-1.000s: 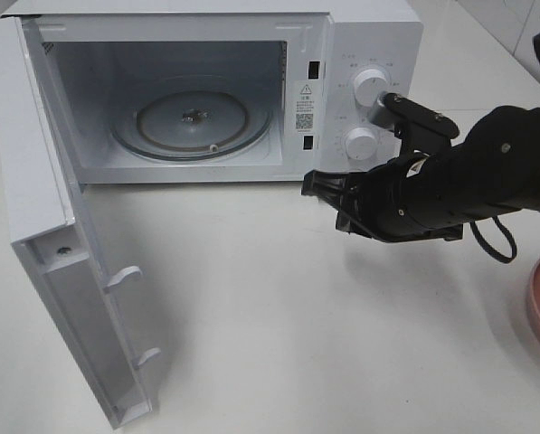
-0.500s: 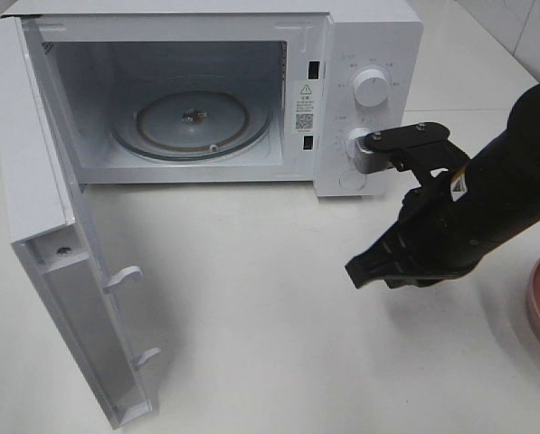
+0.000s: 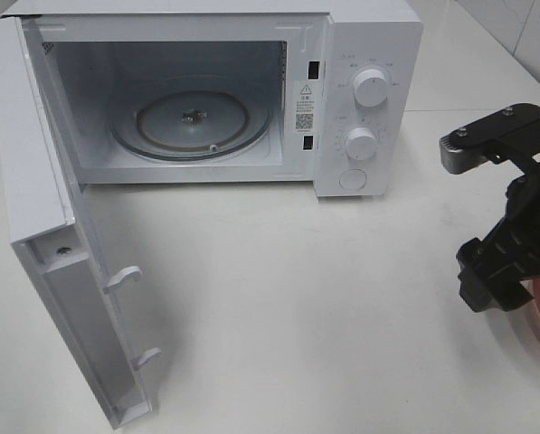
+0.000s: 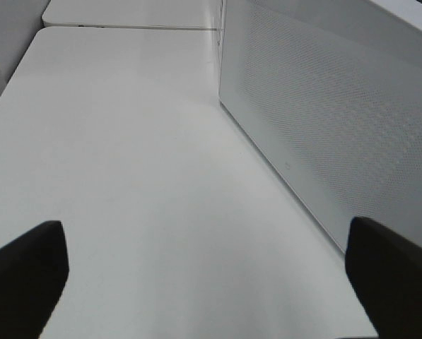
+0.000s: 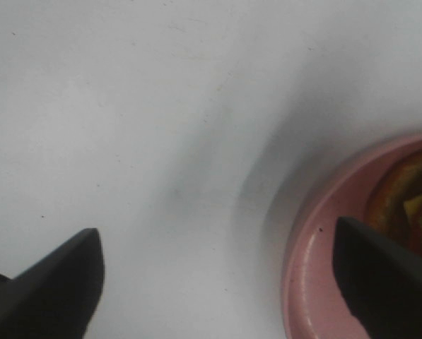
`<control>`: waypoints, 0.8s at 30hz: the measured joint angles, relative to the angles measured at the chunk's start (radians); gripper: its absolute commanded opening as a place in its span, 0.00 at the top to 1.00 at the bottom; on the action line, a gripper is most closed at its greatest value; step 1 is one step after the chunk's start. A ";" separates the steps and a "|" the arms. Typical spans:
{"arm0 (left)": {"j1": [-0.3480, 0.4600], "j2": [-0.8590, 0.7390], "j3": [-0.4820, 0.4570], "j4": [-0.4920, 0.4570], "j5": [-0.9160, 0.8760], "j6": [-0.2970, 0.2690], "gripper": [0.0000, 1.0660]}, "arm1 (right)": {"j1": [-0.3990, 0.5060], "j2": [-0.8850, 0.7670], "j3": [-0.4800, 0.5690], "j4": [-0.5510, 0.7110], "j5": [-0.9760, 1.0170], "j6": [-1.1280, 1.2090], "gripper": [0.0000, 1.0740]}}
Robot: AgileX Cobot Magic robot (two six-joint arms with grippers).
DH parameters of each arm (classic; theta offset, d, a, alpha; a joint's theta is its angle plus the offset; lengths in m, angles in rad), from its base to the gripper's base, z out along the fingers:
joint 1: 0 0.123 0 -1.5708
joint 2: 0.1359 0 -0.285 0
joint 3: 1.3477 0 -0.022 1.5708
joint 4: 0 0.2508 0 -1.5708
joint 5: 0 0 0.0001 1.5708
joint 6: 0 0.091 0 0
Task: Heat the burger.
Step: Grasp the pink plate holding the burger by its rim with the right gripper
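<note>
While I watch from the high camera, the microwave [image 3: 369, 54] sits along the back edge of the worktop [image 3: 297, 316]. Its door [image 3: 52, 271] is swung fully open toward the front-left corner. Glass turntable [image 3: 193, 122] inside is bare. Control panel shows two white dials, upper [image 3: 370, 88] and lower [image 3: 361, 143], with a round button [image 3: 353, 179] below them.

Right gripper [image 5: 218, 282]: released, fingers spread wide with nothing between them. It hangs over the right edge of the worktop, well apart from the microwave. One fingertip [image 5: 380, 275] is above the rim of the pink plate [image 5: 317, 282]; the other is over bare worktop just beside the plate. Neither fingertip touches the plate.

Burger [image 5: 398, 194]: on the pink plate at the right edge of the worktop, toward the front. Only a sliver shows in the right wrist view, with brown bun edge, yellow and green. In the high view I see just the plate's rim beneath the arm; the burger itself is cut off there.

Left gripper [image 4: 207, 282]: released, fingers wide apart and empty. It is over bare worktop on the outer side of the open door, whose perforated panel runs alongside it. This gripper does not show in the high view.
</note>
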 measured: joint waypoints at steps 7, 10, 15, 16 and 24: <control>0.000 0.000 0.000 0.000 0.000 0.000 0.06 | -0.026 -0.006 0.048 -0.004 0.067 0.002 0.07; 0.000 0.000 0.000 0.000 0.000 0.000 0.06 | -0.027 -0.006 0.096 -0.004 0.061 0.010 0.08; 0.000 0.000 0.000 0.000 0.000 0.000 0.06 | -0.028 -0.007 0.142 -0.005 0.028 0.037 0.09; 0.000 0.000 0.000 0.000 0.000 0.000 0.06 | -0.028 -0.007 0.142 -0.005 0.028 0.037 0.09; 0.000 0.000 0.000 0.000 0.000 0.000 0.06 | -0.080 0.014 0.171 -0.023 -0.025 0.061 0.11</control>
